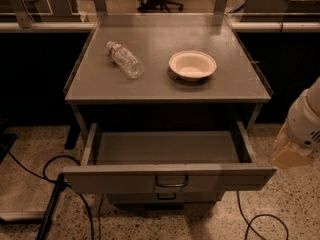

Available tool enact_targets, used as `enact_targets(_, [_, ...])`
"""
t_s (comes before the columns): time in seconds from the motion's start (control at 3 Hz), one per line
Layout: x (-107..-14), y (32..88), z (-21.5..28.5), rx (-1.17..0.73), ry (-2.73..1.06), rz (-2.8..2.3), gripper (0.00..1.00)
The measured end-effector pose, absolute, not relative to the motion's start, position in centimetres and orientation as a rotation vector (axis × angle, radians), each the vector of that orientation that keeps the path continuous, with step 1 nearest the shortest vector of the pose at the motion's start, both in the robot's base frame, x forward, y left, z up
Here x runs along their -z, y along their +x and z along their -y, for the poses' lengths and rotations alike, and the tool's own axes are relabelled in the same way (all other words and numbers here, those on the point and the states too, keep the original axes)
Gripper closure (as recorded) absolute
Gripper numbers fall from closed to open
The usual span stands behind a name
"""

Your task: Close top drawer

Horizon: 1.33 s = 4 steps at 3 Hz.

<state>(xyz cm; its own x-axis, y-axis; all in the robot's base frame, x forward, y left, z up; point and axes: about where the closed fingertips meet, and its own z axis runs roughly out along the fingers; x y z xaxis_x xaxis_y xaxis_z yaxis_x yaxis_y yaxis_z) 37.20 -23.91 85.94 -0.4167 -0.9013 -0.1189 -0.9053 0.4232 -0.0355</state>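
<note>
We see a grey metal desk (100,86) standing on a speckled floor (300,206), its flat top carrying two things well apart from each other. Below the top, the top drawer (110,180) stands pulled far out toward us, its wide front panel well forward of the desk's frame and its shallow inside bare. Beneath it we make out the front of a narrower lower drawer (200,198), set further back.

At the right edge, just beyond the top drawer's right front corner and apart from it, hangs the robot's white and pale yellow claw (292,151). It is shut, but we cannot tell whether it has hold of anything.

On the desk, a shallow cream bowl (192,65) sits upright right of the middle. A clear plastic bottle (125,60) lies on its side to the left. A small dark loop handle (171,182) sits at the middle of the top drawer's front. Dark cables (261,218) trail across the floor.
</note>
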Motion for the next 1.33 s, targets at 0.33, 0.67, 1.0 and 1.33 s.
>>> enact_targets(0.33, [-85.9, 37.2, 23.9, -0.052, -1.625, -2.547, 1.00])
enact_targets(0.67, [-82.6, 36.6, 23.6, -0.105, -1.585, -2.600, 1.00])
enact_targets(1.0, [-77.3, 36.3, 22.9, -0.172, -1.509, -2.672, 1.00])
enact_targets(1.33, [-74.3, 36.9, 22.1, -0.177, -1.481, -2.696, 1.00])
